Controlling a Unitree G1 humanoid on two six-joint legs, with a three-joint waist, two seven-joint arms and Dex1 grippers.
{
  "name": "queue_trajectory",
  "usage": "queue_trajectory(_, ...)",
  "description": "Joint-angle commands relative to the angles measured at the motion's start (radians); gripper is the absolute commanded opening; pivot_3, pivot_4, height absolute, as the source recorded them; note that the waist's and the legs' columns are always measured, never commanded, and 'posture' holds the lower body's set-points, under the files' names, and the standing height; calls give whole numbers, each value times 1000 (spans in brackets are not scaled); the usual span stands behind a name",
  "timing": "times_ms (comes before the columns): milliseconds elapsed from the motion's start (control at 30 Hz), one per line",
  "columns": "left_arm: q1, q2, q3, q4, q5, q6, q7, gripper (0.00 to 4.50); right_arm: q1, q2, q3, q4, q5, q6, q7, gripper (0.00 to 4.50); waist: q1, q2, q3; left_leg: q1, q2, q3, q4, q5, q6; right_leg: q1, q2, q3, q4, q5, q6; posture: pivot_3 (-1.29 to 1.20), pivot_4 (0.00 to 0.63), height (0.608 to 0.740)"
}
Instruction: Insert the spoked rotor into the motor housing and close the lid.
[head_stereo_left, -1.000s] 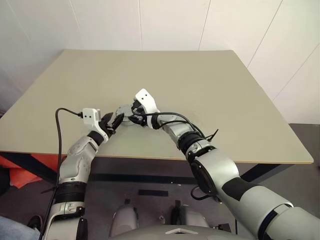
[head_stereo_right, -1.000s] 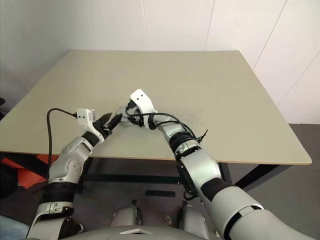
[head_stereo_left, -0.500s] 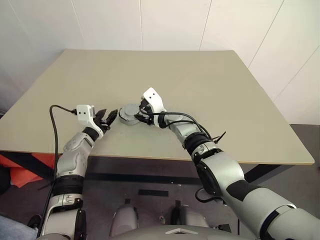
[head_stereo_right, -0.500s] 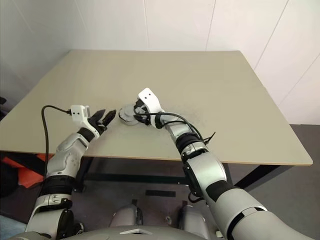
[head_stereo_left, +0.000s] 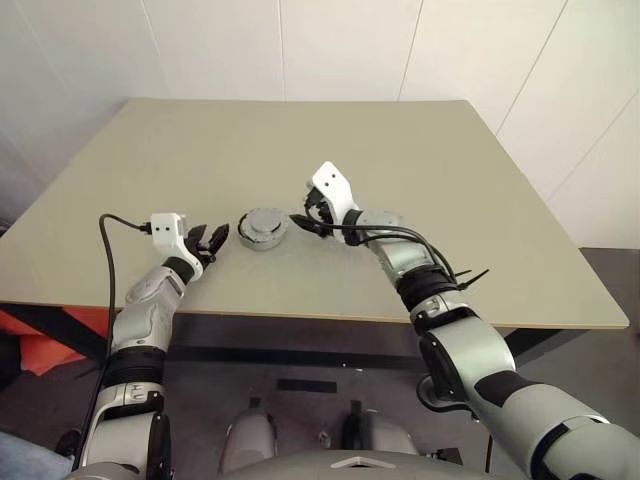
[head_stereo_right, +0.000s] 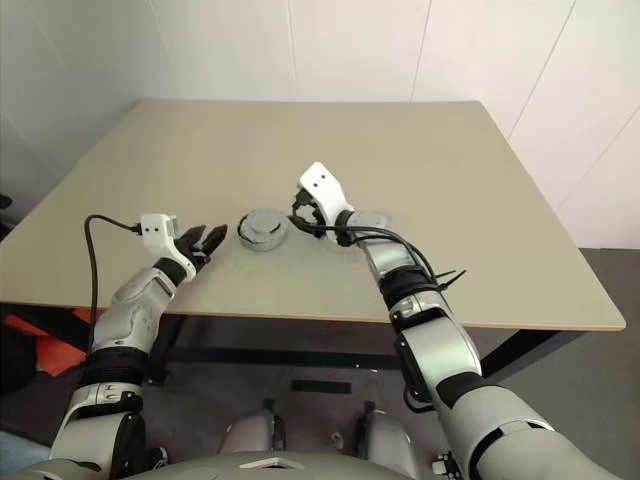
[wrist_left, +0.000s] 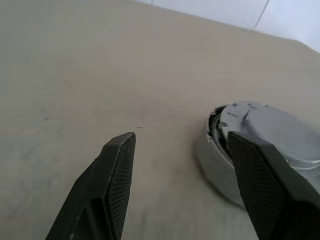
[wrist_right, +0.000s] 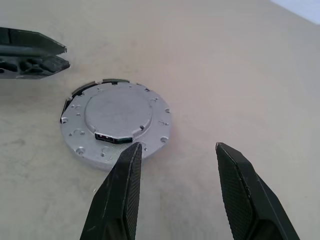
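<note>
Resting near the front edge of the table (head_stereo_left: 420, 150), the motor housing (head_stereo_left: 263, 229) sits flat with the lid (wrist_right: 118, 115) on top of it — a round silvery-grey stack with small holes around its rim. A small dark notch with tiny reddish marks shows on the lid's edge in the right wrist view; no writing or brand can be read on it. The rotor cannot be seen separately.

To the housing's left, the left gripper (head_stereo_left: 213, 238) hangs just beside it with its two black fingers (wrist_left: 116, 175) spread apart and nothing between them; the far finger stands close to the housing's side wall. On the other side, the right gripper (head_stereo_left: 305, 222) is just off the housing's right edge — its fingers (wrist_right: 116, 197) also parted and empty, above bare tabletop. Beyond them the beige table runs back to a white panelled wall (head_stereo_left: 340, 45).
</note>
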Motion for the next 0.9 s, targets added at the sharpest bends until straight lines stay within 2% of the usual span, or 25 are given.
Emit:
queue_trajectory(33,-56,-5,-23,52,51,-8,47,3064,3,-23,-20,-107,24,38,-9,2588,0,0,0,0,0,0,0,0,0,0,0,0,0,0,0,0,0,740)
queue_trajectory(233,-164,-46,-81,187,134,-12,108,3064,18,-44,-28,-151,30,73,-39,2588,8,0,0,1,0,0,0,0,-1,2,0,0,0,0,0,0,0,740)
queue_trajectory(433,-250,-103,-150,251,175,37,54,3064,10,-45,-25,-181,36,79,-58,2588,35,0,0,0,0,0,0,1,0,4,-1,0,0,0,0,0,0,740)
queue_trajectory(633,-274,-104,-158,242,168,92,-24,3064,-1,-48,-24,-173,35,73,-71,2588,59,1,0,0,-1,1,0,2,2,9,-3,0,-2,0,0,0,0,740)
queue_trajectory(900,-246,-102,-176,137,129,227,-156,3064,-14,-45,-17,-157,30,56,-81,2588,60,1,0,-1,-1,1,0,3,1,10,-3,0,-5,0,0,0,0,740)
